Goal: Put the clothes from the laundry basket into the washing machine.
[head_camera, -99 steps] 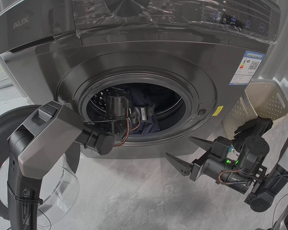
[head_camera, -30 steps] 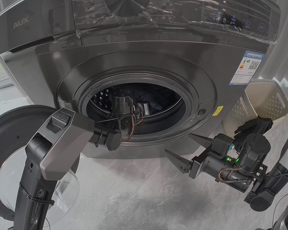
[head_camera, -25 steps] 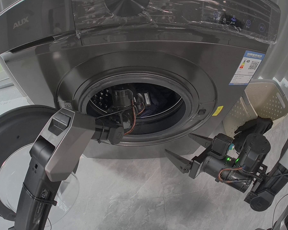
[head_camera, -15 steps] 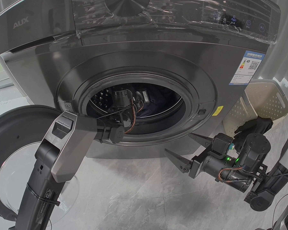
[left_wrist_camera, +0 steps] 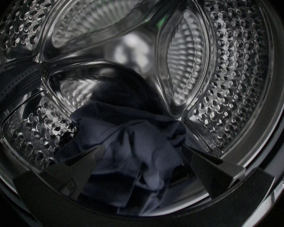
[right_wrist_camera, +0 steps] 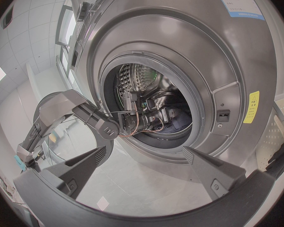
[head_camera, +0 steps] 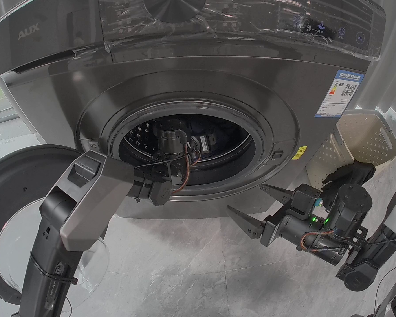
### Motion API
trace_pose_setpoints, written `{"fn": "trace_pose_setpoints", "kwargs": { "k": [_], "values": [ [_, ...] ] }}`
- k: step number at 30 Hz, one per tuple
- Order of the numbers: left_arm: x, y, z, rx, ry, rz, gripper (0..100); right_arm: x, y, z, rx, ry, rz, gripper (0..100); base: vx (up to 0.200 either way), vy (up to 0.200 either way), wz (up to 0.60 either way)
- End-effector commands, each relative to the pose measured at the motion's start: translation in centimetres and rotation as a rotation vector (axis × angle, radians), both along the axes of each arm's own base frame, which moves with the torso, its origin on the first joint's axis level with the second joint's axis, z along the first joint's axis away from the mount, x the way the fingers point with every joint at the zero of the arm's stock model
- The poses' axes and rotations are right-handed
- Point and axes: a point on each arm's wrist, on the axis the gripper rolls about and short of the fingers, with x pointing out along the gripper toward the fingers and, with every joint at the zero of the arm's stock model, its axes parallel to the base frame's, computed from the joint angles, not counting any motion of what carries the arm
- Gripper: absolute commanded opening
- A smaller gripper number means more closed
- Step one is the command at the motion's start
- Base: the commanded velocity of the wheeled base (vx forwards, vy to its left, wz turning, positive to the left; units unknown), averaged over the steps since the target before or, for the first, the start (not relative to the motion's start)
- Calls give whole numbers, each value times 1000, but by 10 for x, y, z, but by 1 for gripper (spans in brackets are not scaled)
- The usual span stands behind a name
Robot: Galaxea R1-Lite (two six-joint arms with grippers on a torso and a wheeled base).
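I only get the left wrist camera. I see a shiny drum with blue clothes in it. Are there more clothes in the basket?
Observer: Yes. A black garment drapes over the edge of the laundry basket, beside the washing machine.
Operator: Is the other hand holding anything?
Observer: No. The right gripper is open and empty, low in front of the machine.
Operator: Is the door in the way?
Observer: No. The door is swung wide open on the robot's left.
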Motion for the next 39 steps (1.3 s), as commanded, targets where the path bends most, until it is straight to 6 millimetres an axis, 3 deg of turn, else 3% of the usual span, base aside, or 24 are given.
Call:
{"fn": "trace_pose_setpoints", "kwargs": {
  "k": [1, 3, 6, 11, 13, 14, 16, 24, 26, 32, 39],
  "values": [
    [-49, -1, 36, 24, 28, -61, 100, -2, -1, -1, -4, 5, 1, 100, 0, 0, 0],
    [-68, -2, 38, 45, 56, -91, 100, -4, -2, -3, -12, 14, 4, 100, 0, 0, 0],
    [-112, 4, 39, 101, 110, -144, 100, -16, -8, -5, -30, 36, 22, 100, 0, 0, 0],
    [-160, 14, 43, 105, 90, -206, 100, -27, -11, -5, -39, 42, 41, 100, 0, 0, 0],
    [-167, 16, 44, 101, 83, -218, 100, -28, -12, -4, -37, 43, 41, 100, 0, 0, 0],
    [-194, 21, 36, 115, 95, -276, 100, -35, -15, -4, -46, 50, 50, 100, 0, 0, 0],
    [-212, 29, 23, 144, 123, -305, 100, -43, -15, -3, -46, 50, 65, 100, 0, 0, 0],
    [-263, 53, 2, 149, 83, -355, 100, -59, -38, 3, -44, 46, -5, 100, 0, 0, 0],
    [-267, 62, 3, 158, 63, -344, 100, -61, -45, 7, -30, 31, -42, 100, 0, 0, 0],
    [-294, 100, 18, 144, 21, -306, 100, -75, -82, 31, 45, -64, -170, 100, 0, 0, 0],
    [-330, 138, 37, 101, -44, -239, 100, -76, -110, 36, 47, -90, -310, 100, -114, 0, 0]
  ]
}}
